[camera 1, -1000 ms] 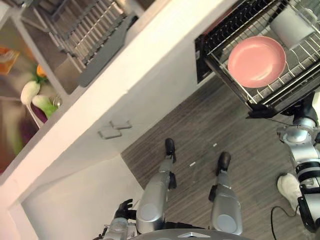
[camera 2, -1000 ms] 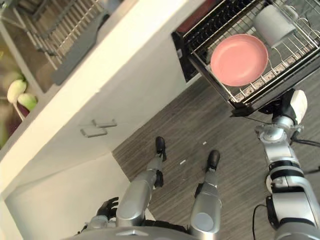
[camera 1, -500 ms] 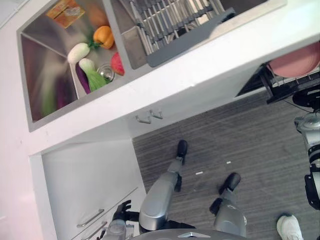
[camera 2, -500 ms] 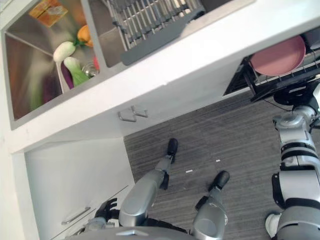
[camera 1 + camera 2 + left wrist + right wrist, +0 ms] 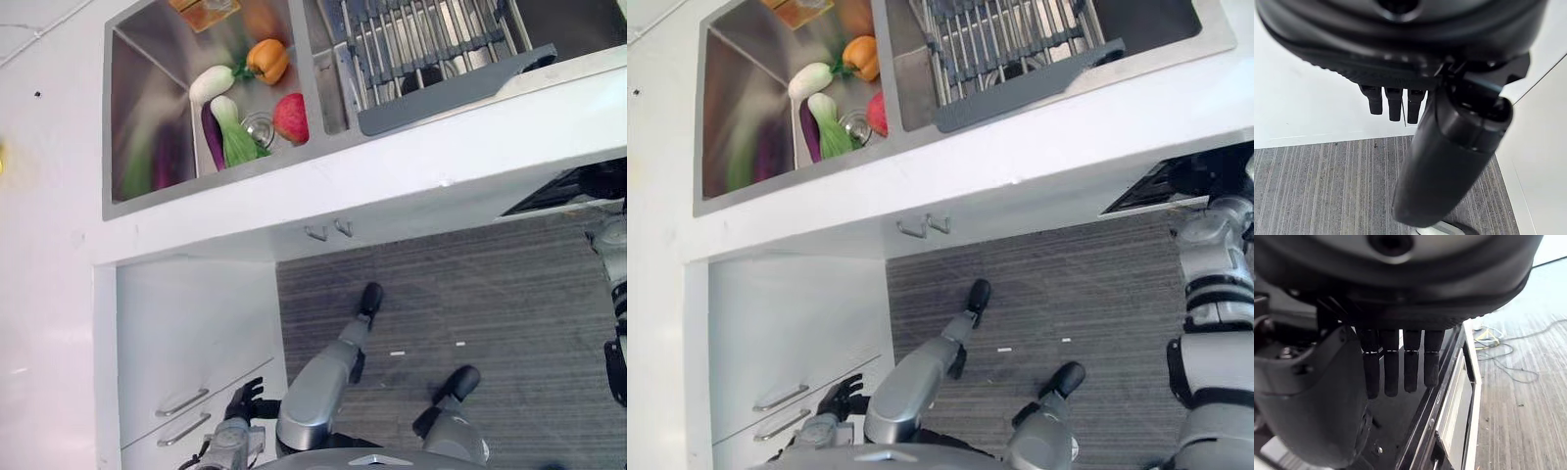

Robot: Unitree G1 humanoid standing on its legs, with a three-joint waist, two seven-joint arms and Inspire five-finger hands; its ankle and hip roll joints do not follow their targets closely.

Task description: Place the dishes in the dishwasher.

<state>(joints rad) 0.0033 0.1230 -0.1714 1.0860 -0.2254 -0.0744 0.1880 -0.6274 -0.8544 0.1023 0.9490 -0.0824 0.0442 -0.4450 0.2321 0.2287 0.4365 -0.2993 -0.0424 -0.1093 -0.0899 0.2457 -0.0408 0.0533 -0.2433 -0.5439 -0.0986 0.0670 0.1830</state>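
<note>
A grey dish rack (image 5: pixel 421 44) sits in the sink's right basin, beside a grey drain board (image 5: pixel 456 86); I cannot make out dishes in it. The dishwasher's dark opening (image 5: pixel 1161 191) shows under the counter at the right. My right hand (image 5: pixel 1391 368) hangs by that opening, fingers straight, holding nothing; the dishwasher's door edge (image 5: pixel 1449 401) runs just past them. Low beside the cabinet drawers, my left hand (image 5: pixel 242 402) is relaxed and holds nothing; its fingers (image 5: pixel 1394 104) point down at the floor.
The left sink basin (image 5: pixel 137 108) holds toy vegetables: an orange pepper (image 5: pixel 268 61), a white radish (image 5: pixel 211 82), a green cabbage (image 5: pixel 233 137), an aubergine and a red fruit (image 5: pixel 290 117). White counter (image 5: pixel 392 166), drawers (image 5: pixel 181 402) at lower left, grey wood floor (image 5: pixel 470 294).
The camera has swung left: the dishwasher rack with the pink plate and white cup has slid out of view, and the sink has come in. Both hands stay low.
</note>
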